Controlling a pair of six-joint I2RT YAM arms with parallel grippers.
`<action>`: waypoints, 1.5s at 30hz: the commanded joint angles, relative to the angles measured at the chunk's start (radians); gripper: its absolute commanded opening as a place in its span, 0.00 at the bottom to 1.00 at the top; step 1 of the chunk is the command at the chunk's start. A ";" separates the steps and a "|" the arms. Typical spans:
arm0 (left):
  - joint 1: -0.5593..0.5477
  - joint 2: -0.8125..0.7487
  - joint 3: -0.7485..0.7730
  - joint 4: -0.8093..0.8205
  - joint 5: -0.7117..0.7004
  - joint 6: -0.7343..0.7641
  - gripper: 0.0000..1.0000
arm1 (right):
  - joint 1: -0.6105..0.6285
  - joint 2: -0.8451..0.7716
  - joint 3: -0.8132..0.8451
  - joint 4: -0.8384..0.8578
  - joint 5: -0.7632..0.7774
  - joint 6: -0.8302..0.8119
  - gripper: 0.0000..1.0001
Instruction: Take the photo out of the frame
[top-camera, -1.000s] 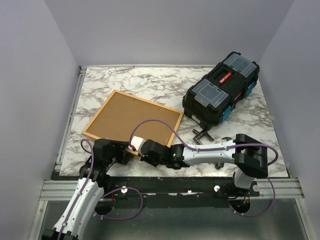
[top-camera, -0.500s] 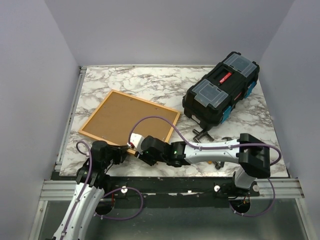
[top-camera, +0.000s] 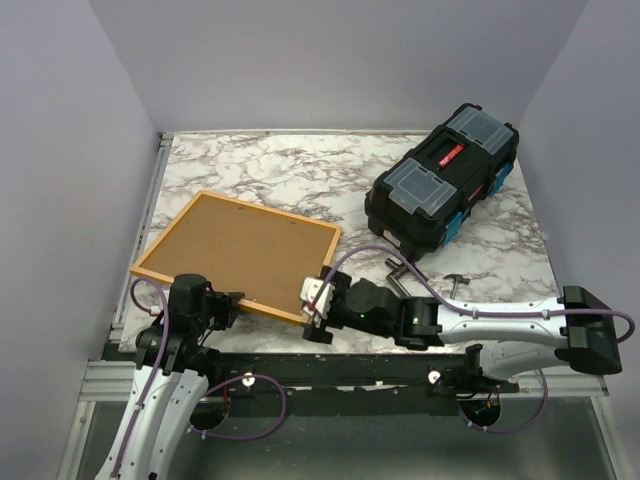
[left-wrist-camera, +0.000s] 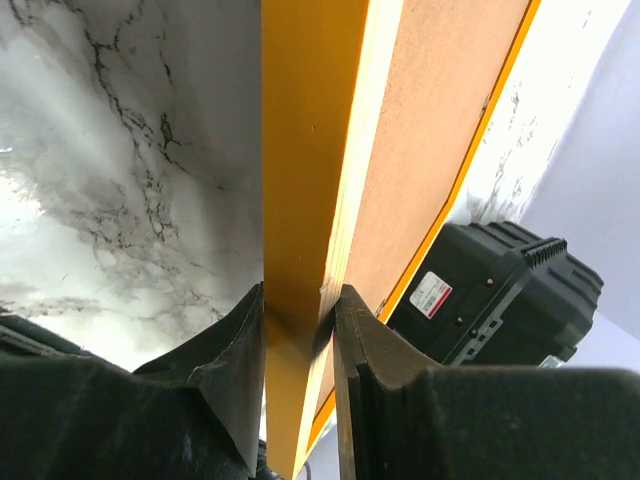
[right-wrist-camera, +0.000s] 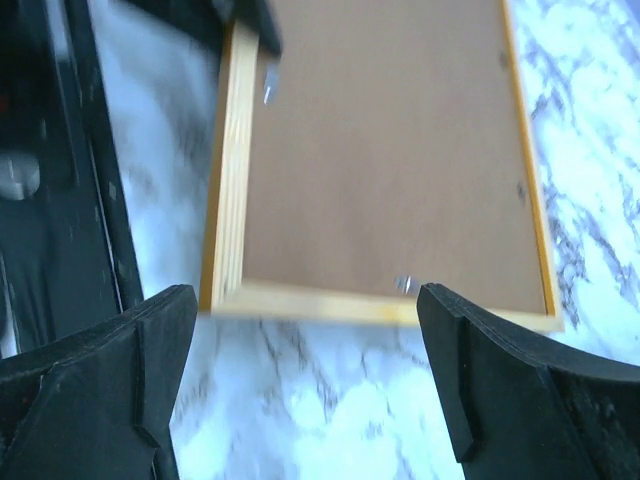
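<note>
The jaws of the left gripper (left-wrist-camera: 298, 330) are squeezed tight on the near rim of the frame (left-wrist-camera: 300, 150). The jaws of the right gripper (right-wrist-camera: 305, 345) are wide open and hold nothing. The frame is back side up with its near rim lifted off the table (top-camera: 300, 165), with the photo (top-camera: 240, 250) inside it. The thin rim could slip from the pinch. The little clips (right-wrist-camera: 403, 284) may keep the photo stuck.

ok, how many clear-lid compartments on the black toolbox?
2. On the toolbox: far-end lid and near-end lid, either side of the handle. Its top shows fully, so none seem hidden.
</note>
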 joint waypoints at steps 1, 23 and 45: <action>0.006 0.024 0.097 -0.048 -0.052 -0.040 0.00 | 0.033 -0.122 -0.186 0.199 0.035 -0.216 1.00; 0.005 0.147 0.379 -0.257 -0.072 -0.014 0.00 | 0.033 0.332 -0.458 1.353 0.018 -0.662 0.84; 0.006 0.172 0.485 -0.351 -0.006 -0.010 0.00 | -0.009 0.450 -0.334 1.232 -0.114 -0.725 0.64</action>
